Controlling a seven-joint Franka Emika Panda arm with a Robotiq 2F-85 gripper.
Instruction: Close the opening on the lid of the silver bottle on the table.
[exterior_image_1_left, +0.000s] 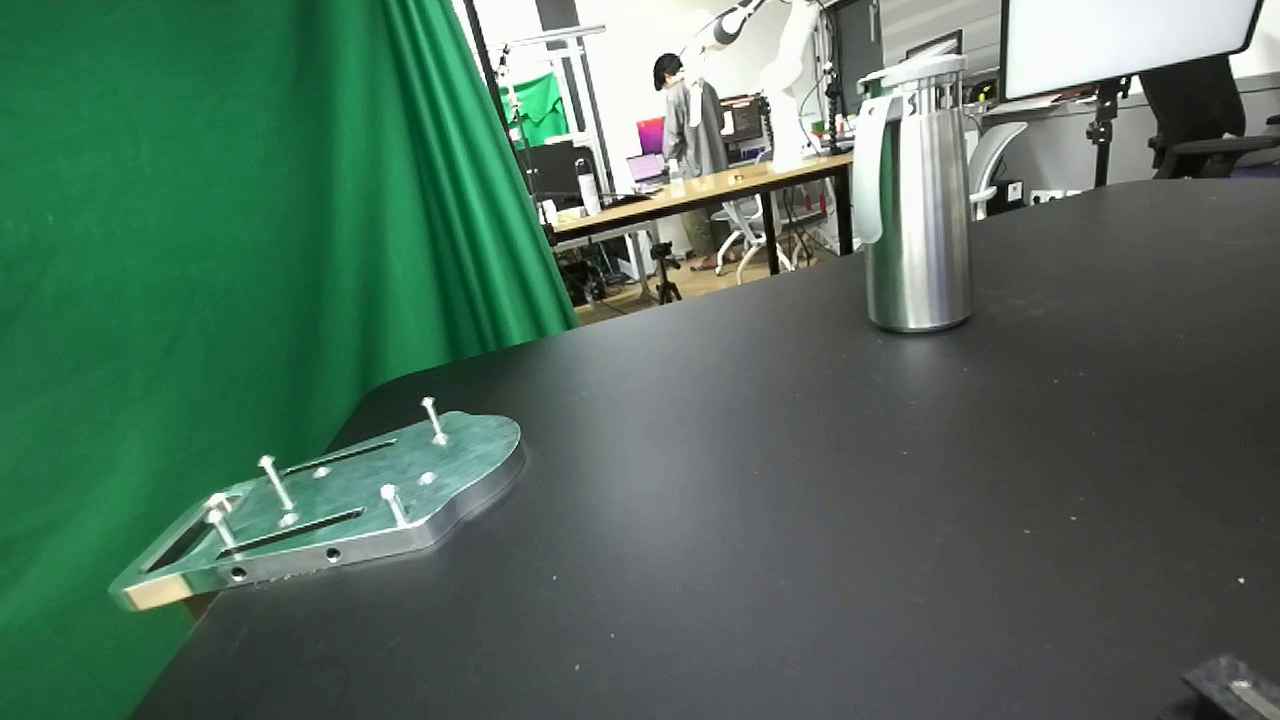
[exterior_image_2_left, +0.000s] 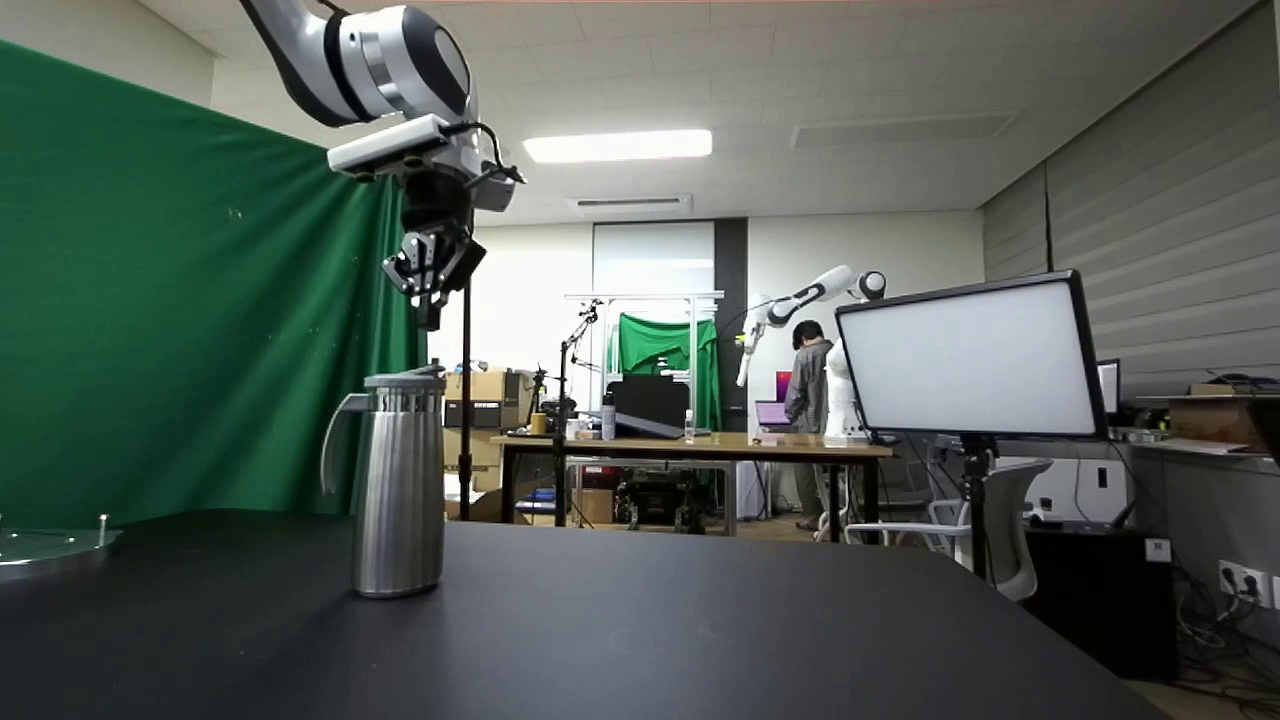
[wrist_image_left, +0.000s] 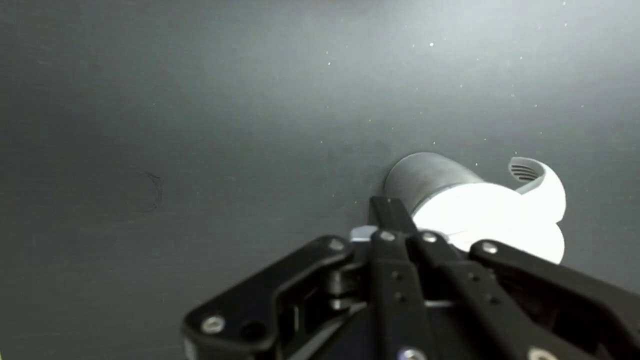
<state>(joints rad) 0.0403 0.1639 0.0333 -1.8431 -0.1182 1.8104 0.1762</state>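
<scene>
Upright silver bottle (exterior_image_2_left: 400, 490) under a claw (exterior_image_2_left: 429, 315) drawn together

Nearest in an exterior view is the black bench (exterior_image_1_left: 700, 560), with a metal plate (exterior_image_1_left: 475, 447) bearing upright bolts (exterior_image_1_left: 277, 484) at its edge. Farther back on the bench stands the silver bottle, long axis vertical, base down, lid (exterior_image_2_left: 400, 381) uppermost. In both exterior views its handle (exterior_image_1_left: 870, 180) points to the left; in an exterior view a small raised piece (exterior_image_2_left: 437, 367) shows on the lid's edge away from the handle. The claw hangs above the lid, apart from it, fingers (wrist_image_left: 392, 215) side by side and gripping nothing. The wrist view shows the bottle aslant, base toward the upper left, handle to the right. Farther off, a pale label (exterior_image_2_left: 1158, 550) on a dark cabinet (exterior_image_2_left: 1090, 600) is too small to read.
</scene>
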